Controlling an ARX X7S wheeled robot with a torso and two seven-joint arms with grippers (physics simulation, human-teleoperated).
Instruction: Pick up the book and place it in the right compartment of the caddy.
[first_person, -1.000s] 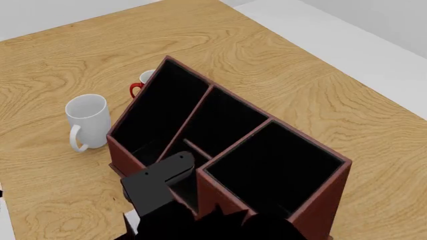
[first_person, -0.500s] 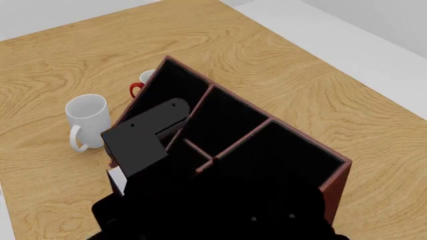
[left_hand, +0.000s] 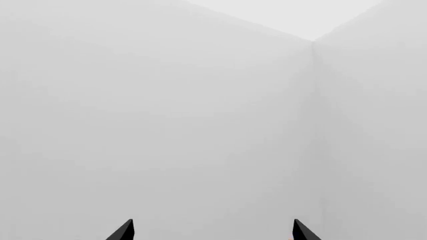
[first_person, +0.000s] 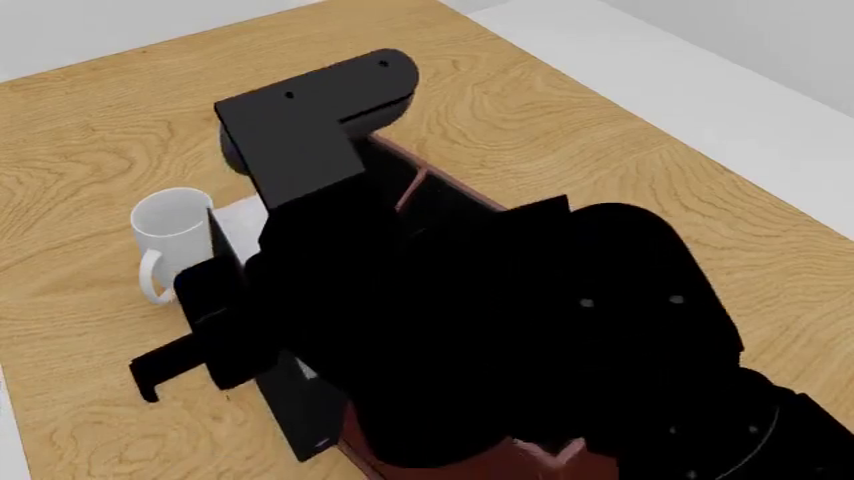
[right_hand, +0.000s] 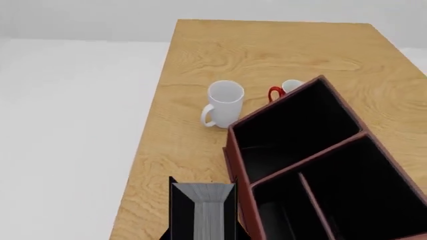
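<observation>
Your right pincer (right_hand: 202, 235) is clamped on the book (right_hand: 203, 210): in the right wrist view its white page edges sit between two black covers, right at the camera, with the fingers only just in frame. The book is held in the air, just beside the caddy (right_hand: 313, 165), outside its reddish-brown wall and above the worktop (right_hand: 200, 65). It is not in any compartment.

From that view you see the caddy's black-lined sections open from above, with a long one nearest the mugs and divided ones behind it. The tall right compartment cannot be made out in either view. A white mug (right_hand: 222, 103) stands on the worktop near the caddy's corner, and a second mug with a red handle (right_hand: 283, 90) is pressed close against the caddy's far wall.

In the head view your right arm (first_person: 507, 330) fills most of the frame and hides nearly all of the caddy; only parts of its back sections and lower front wall show. The white mug stands clear to the left of the arm.

Your left pincer (left_hand: 212, 231) shows only two dark fingertips set wide apart, with nothing between them, pointing at a blank pale wall.
</observation>
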